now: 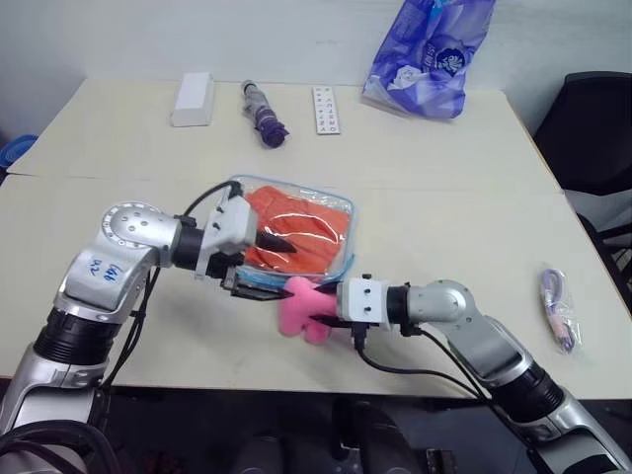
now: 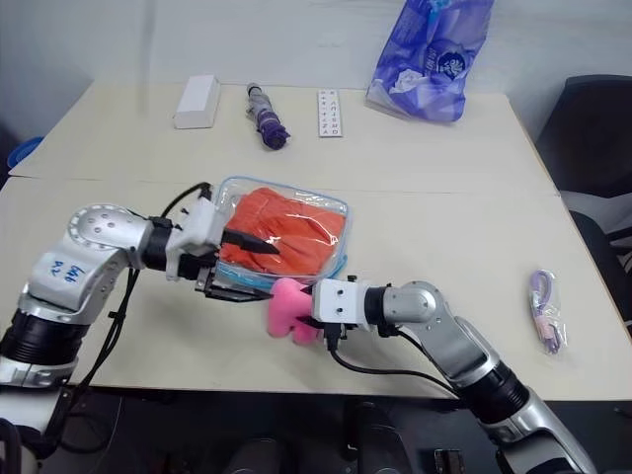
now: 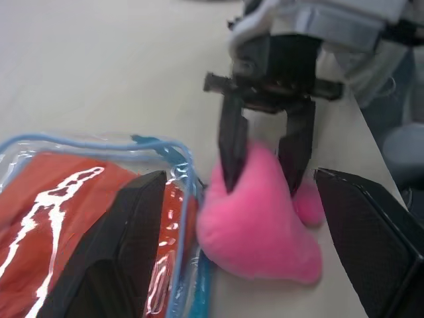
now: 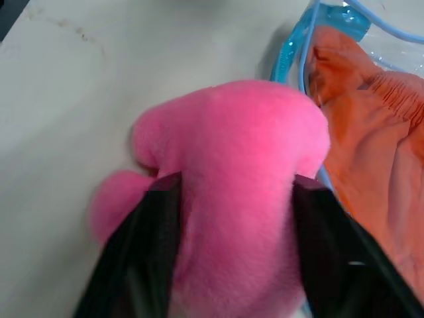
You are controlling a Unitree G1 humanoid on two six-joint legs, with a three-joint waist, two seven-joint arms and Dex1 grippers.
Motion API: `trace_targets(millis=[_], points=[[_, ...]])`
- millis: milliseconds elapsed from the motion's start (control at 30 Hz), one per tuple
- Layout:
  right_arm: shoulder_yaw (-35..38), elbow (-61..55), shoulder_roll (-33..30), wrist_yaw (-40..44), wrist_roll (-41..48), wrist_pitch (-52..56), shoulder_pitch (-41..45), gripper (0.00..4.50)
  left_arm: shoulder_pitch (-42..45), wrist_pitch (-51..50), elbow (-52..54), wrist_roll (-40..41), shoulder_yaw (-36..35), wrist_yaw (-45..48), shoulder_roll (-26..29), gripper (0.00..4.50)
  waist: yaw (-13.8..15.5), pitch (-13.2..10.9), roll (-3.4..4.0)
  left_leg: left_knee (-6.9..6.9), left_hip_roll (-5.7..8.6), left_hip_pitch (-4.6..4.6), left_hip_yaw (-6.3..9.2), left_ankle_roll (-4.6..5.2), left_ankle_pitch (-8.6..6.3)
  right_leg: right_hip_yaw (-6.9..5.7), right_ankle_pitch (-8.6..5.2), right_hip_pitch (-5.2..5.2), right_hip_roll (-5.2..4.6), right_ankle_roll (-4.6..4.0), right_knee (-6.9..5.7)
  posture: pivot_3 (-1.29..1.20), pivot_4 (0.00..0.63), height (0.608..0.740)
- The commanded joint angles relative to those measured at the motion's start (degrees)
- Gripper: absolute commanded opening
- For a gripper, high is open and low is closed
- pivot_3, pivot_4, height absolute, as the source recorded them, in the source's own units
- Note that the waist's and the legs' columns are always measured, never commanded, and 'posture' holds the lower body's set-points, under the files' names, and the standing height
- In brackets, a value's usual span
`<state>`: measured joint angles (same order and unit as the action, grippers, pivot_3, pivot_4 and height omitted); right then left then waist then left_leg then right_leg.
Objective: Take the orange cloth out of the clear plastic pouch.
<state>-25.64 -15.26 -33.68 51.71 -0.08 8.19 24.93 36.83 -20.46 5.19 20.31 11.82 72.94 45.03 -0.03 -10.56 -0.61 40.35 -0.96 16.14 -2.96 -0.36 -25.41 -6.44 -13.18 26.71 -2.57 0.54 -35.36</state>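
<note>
The clear plastic pouch lay flat on the counter, near its middle, and the orange cloth was inside it, folded and filling most of the pouch. The pouch's long side ran from far left to near right, with its blue zipper edge along the near side. A pink fluffy charm sat on the counter just beside the pouch's near edge.

The left hand reached in from the left, pointing right and a little down, its two fingers apart: one finger lay over the top of the pouch and the other was in the air by the near edge. The right hand came in from the right, pointing left, with its fingers standing on either side of the charm and touching it; whether they gripped it could not be told.

Along the far side of the counter lay a white box, a folded purple umbrella, a white remote and a blue printed bag. A small packet with a purple cord lay at the right edge.
</note>
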Motion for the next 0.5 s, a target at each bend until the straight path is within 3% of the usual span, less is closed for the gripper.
trace_targets(millis=[33,333,500], points=[[3.59,-5.38,-2.38,-0.32,-1.61,-2.79,-0.78,3.38,1.24,8.45,-3.31,-5.33,3.71,2.15,-2.18,3.75,0.03,0.00,0.00,0.00,0.00,0.00,0.00,0.00,0.00,0.00,0.00,0.00,0.00,0.00,0.00,0.00,0.150,0.740],[14.88,-14.95,-6.37,1.28,5.17,5.26,1.57,3.38,5.04,17.68,-11.18,-11.96,7.51,2.71,-9.10,3.75,-0.09,0.00,0.00,-0.01,-0.01,0.05,-0.01,0.02,-0.01,0.07,0.01,-0.01,0.02,0.02,-0.05,0.00,0.150,0.740],[14.21,-3.90,-12.48,1.35,-3.80,-6.49,3.04,3.38,4.94,18.60,-11.66,-12.25,7.15,4.03,-8.99,3.75,0.08,0.00,0.00,-0.01,-0.01,0.04,0.01,0.07,-0.03,0.06,0.01,-0.02,0.00,0.02,-0.05,0.00,0.150,0.740]])
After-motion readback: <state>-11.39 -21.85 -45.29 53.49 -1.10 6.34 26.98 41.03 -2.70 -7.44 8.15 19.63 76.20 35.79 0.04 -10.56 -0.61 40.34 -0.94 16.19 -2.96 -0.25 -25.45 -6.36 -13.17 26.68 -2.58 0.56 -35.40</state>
